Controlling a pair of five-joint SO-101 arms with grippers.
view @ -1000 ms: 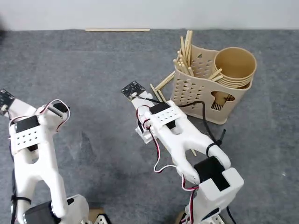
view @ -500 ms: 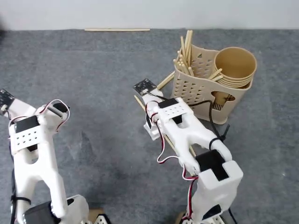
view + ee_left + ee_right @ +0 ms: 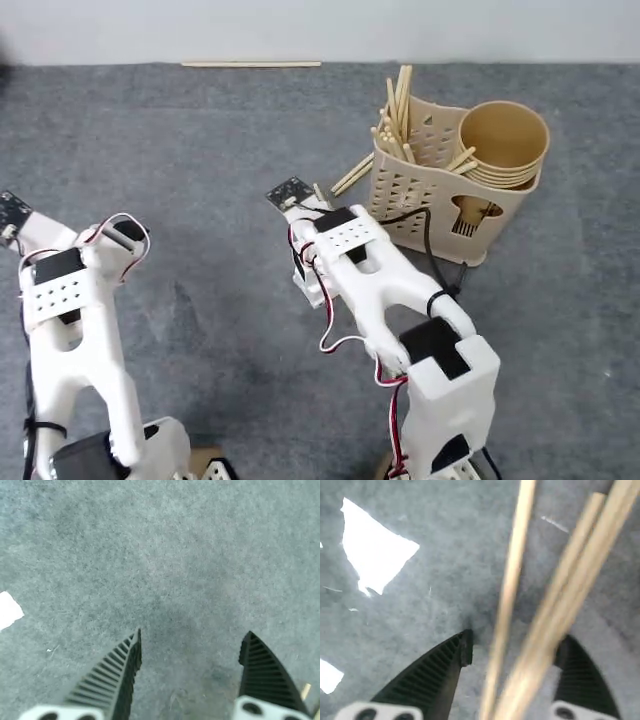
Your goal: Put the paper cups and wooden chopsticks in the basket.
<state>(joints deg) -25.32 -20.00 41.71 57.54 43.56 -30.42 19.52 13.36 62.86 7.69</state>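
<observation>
L arm fingers (image 3: 125, 670) spread wide over grey worktop (image 3: 200, 150). 1 chopstick (image 3: 250, 64) lies at far edge. R arm fingers (image 3: 440, 670) spread, approx 3 sticks (image 3: 510, 605) btwn them, not clamped. Basket (image 3: 420, 190) at right holds 1 cup stack (image 3: 505, 135) + stick bundle (image 3: 400, 100), upright.

The high camera is fixed above the near edge of the tabletop (image 3: 200, 150) and looks down past both arms toward the far edge. Each wrist camera sits just behind its own fingers (image 3: 117, 675) and faces the grey surface from close by. The right wrist view and the high view share the chopsticks (image 3: 511, 580) near the basket (image 3: 420, 190).
</observation>
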